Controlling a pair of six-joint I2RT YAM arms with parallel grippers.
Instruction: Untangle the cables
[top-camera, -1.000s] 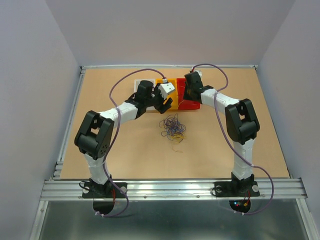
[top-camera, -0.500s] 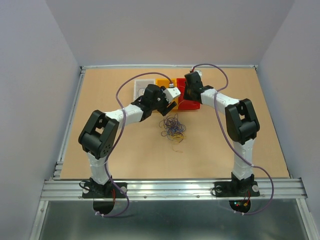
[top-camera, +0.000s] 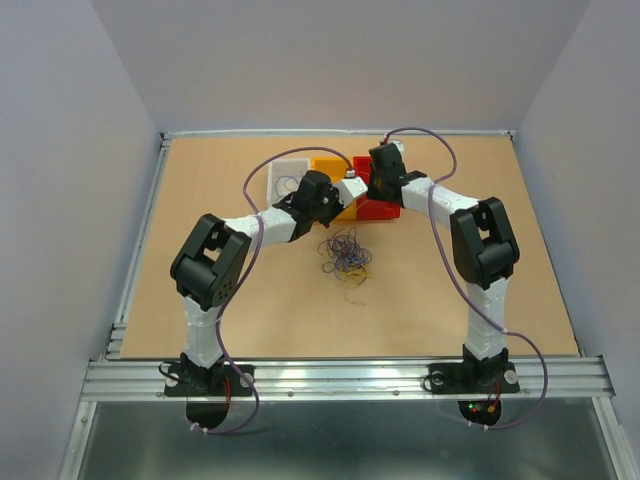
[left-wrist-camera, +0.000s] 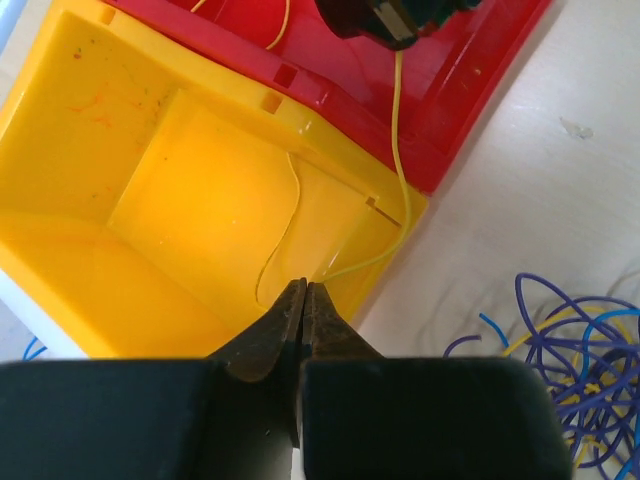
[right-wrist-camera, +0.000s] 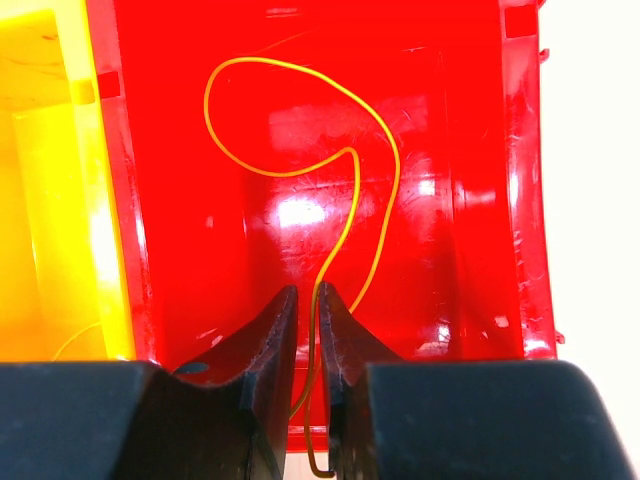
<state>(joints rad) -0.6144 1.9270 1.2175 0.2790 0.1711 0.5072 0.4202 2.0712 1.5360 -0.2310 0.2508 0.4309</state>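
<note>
A tangle of thin blue, purple and yellow cables (top-camera: 345, 252) lies on the table in front of the bins, and shows at the lower right (left-wrist-camera: 570, 350) of the left wrist view. My left gripper (left-wrist-camera: 303, 290) is over the near corner of the yellow bin (left-wrist-camera: 90, 150), shut above a yellow cable (left-wrist-camera: 400, 150). That cable runs up over the red bin (left-wrist-camera: 470, 90) wall to my right gripper (right-wrist-camera: 306, 292). The right gripper hangs inside the red bin (right-wrist-camera: 470, 150), its fingers nearly together on a looping yellow cable (right-wrist-camera: 300, 170).
A white bin (top-camera: 287, 172) holding a thin blue cable stands left of the yellow bin (top-camera: 326, 165). The red bin (top-camera: 384, 209) is on the right. The three bins sit side by side at the table's middle back. Grey walls enclose the table.
My left arm came down at the yellow bin's near corner. Its jaws went from open to shut. The right arm held still.
</note>
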